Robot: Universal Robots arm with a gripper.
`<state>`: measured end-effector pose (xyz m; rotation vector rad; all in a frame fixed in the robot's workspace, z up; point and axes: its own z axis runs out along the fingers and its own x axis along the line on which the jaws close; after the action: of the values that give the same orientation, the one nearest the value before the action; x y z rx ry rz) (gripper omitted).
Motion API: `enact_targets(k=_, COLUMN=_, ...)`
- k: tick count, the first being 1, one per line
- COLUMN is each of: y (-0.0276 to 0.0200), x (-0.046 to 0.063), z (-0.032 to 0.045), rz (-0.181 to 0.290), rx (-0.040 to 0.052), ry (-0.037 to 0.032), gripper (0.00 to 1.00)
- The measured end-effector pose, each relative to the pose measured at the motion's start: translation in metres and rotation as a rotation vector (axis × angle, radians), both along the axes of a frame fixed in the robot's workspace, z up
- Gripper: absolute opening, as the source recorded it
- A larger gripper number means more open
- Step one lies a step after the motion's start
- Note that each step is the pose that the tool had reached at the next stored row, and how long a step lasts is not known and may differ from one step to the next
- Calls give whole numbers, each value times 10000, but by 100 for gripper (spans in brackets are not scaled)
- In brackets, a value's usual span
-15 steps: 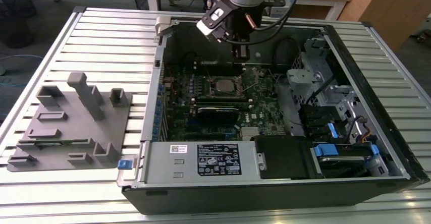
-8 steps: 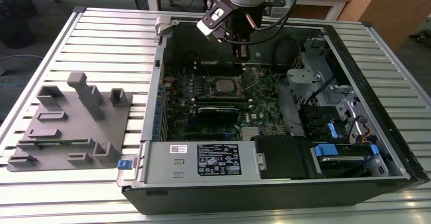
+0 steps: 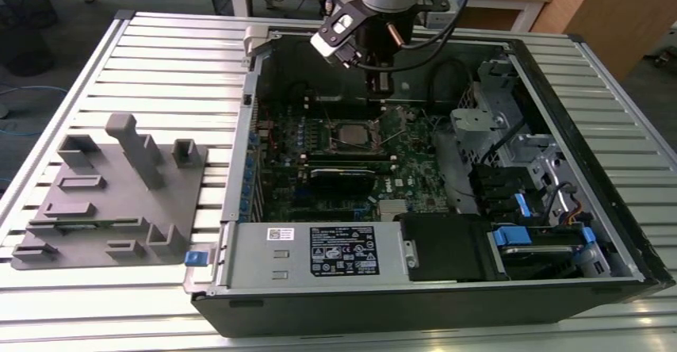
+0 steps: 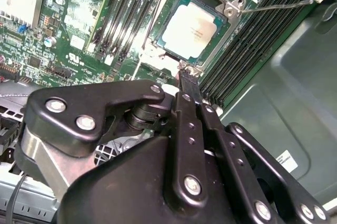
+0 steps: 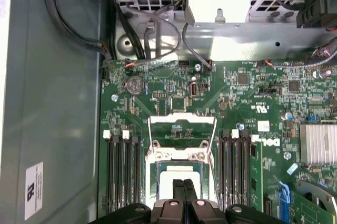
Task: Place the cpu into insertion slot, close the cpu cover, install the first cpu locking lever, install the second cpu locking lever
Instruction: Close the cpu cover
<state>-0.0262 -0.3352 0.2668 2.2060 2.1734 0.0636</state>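
Note:
The cpu (image 4: 192,27) lies flat in the insertion slot (image 4: 224,34) on the green board, its pale metal top facing up. It also appears in the exterior view as the cpu (image 3: 350,135), and in the first wrist view as the cpu (image 5: 169,181) just under my fingertips. The cpu cover (image 5: 181,120) stands swung open, its silvery frame raised beyond the socket. My gripper (image 4: 185,74) is shut with nothing between its fingers, its tips close above the socket's edge by the cover hinge. In the exterior view the gripper (image 3: 379,98) hangs just behind the socket. Two thin wire levers (image 4: 274,6) stick out, unlatched.
Black memory slots (image 5: 122,171) flank the socket on both sides. The open computer case wall (image 3: 254,90) and a drive cage (image 3: 497,122) hem the board in. A grey fixture (image 3: 116,193) sits on the slatted table at the exterior view's left. Cables (image 5: 73,29) loop near the board's edge.

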Motion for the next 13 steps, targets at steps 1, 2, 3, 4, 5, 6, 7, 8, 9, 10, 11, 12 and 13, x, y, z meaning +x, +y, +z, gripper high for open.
enact_targets(k=1, y=0, x=19, z=-2, rz=0, rx=2, ry=0, gripper=11)
enact_targets(k=2, y=-1, x=44, z=-4, rz=0, rx=2, ry=-1, gripper=11)
enact_targets(k=3, y=-2, x=71, z=-6, rz=-1, rx=3, ry=-1, gripper=11)
enact_targets(k=4, y=-3, x=141, z=-8, rz=0, rx=1, ry=0, gripper=11)
enact_targets(k=5, y=-5, x=233, z=-10, rz=-1, rx=-1, ry=1, gripper=11)
enact_targets(k=6, y=-6, x=271, z=-11, rz=0, rx=-1, ry=1, gripper=11)
enact_targets(k=7, y=-7, x=308, z=-12, rz=-2, rx=-1, ry=1, gripper=11)
enact_targets(k=8, y=-8, x=348, z=-12, rz=0, rx=0, ry=1, gripper=11)
enact_targets(k=9, y=-8, x=381, z=-13, rz=0, rx=1, ry=1, gripper=11)
enact_targets(k=10, y=-9, x=414, z=-13, rz=-1, rx=2, ry=1, gripper=11)
enact_targets(k=11, y=-9, x=448, z=-14, rz=0, rx=3, ry=2, gripper=11)
enact_targets(k=12, y=-9, x=481, z=-14, rz=1, rx=2, ry=3, gripper=11)
enact_targets(k=13, y=-10, x=513, z=-14, rz=-2, rx=1, ry=4, gripper=11)
